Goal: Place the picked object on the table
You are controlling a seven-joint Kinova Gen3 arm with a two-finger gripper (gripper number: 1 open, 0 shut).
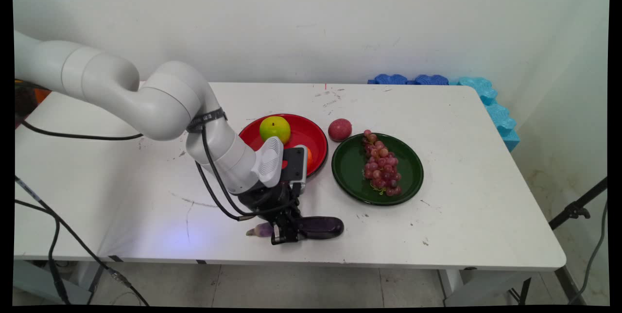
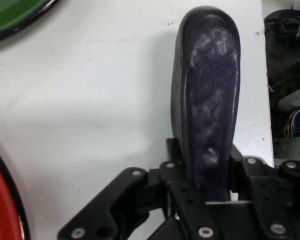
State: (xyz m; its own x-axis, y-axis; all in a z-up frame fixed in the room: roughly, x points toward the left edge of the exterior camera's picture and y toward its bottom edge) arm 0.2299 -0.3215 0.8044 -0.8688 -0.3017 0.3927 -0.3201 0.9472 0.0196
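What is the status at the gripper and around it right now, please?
Gripper down at table's near edge, closed around the eggplant. Eggplant lying flat on the white table. Red plate and green plate behind, apart from it.

White table [image 1: 437, 235], near edge: dark purple eggplant [image 1: 318, 227] lying on its side, black gripper [image 1: 285, 235] clamped about its middle. Behind: red plate [image 1: 311, 130] bearing green apple [image 1: 275, 129] and an orange fruit [image 1: 309, 154], mostly hidden. Beside it: green plate [image 1: 352, 165] with red grapes [image 1: 381, 165]. Between the plates, farther back: reddish round fruit [image 1: 339, 130].
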